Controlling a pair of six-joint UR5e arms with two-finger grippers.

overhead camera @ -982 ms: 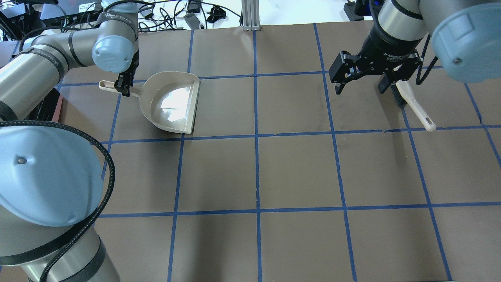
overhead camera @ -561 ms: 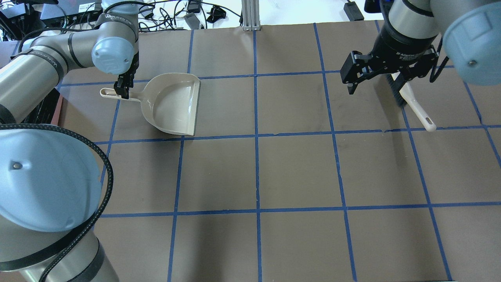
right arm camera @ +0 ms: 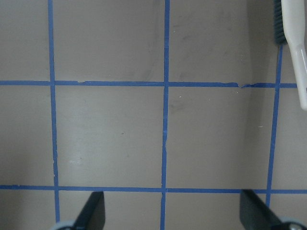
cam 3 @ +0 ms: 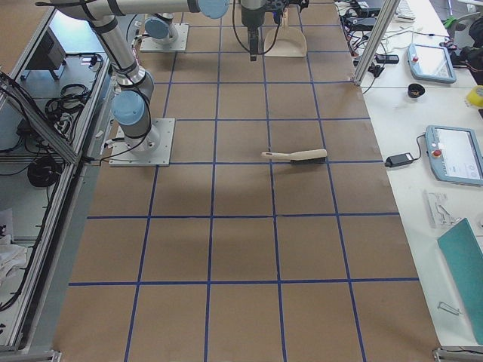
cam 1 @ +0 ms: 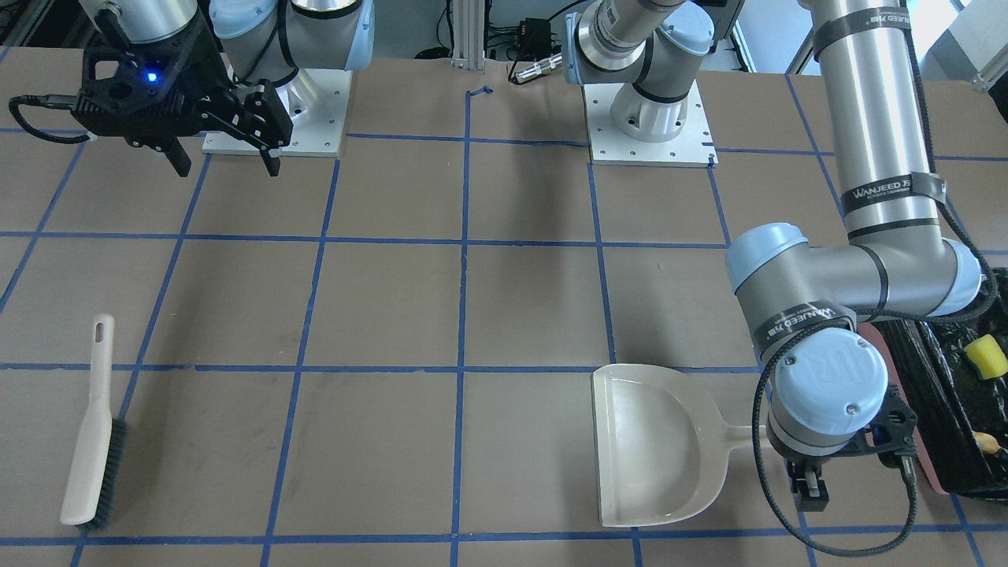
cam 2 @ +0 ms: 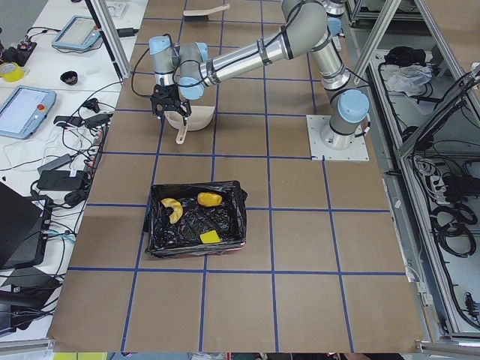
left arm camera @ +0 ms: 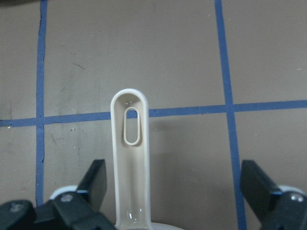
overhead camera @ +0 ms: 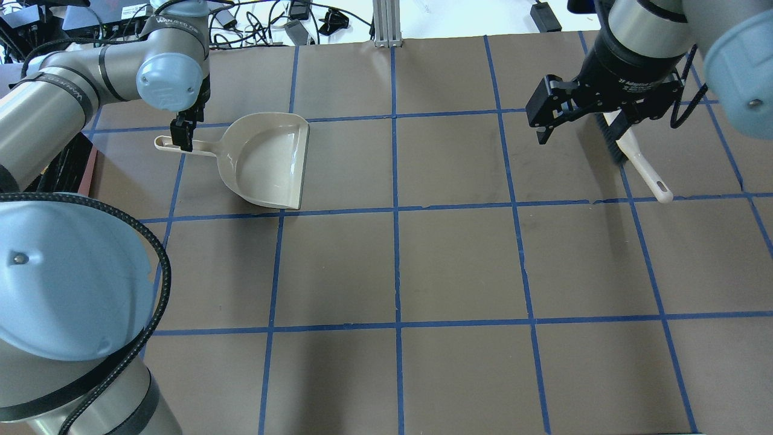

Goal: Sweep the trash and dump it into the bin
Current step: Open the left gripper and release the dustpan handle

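The trash lies inside the bin [cam 2: 196, 251], a container lined with a black bag: an orange-yellow lump [cam 2: 210, 199], a tan croissant-like piece [cam 2: 172, 208] and a yellow sponge wedge [cam 2: 211, 237]. The bin's edge also shows in the front view [cam 1: 929, 386], with the sponge wedge [cam 1: 987, 356] in it. The beige dustpan [overhead camera: 266, 160] lies flat and empty on the table. My left gripper [overhead camera: 181, 134] is open just above its handle [left arm camera: 132, 158], with a finger on either side. My right gripper [overhead camera: 577, 128] is open and empty, high above the table beside the brush [overhead camera: 640, 163].
The beige brush [cam 1: 90, 441] with dark bristles lies flat on the table on my right side. Both arm bases [cam 1: 646, 126] stand at the table's near edge. Cables and devices [overhead camera: 290, 21] lie beyond the far edge. Blue tape lines grid the brown table.
The dustpan went from tilted to flat on the table. My left gripper has lifted slightly above the handle. My right gripper has moved a little right and up.
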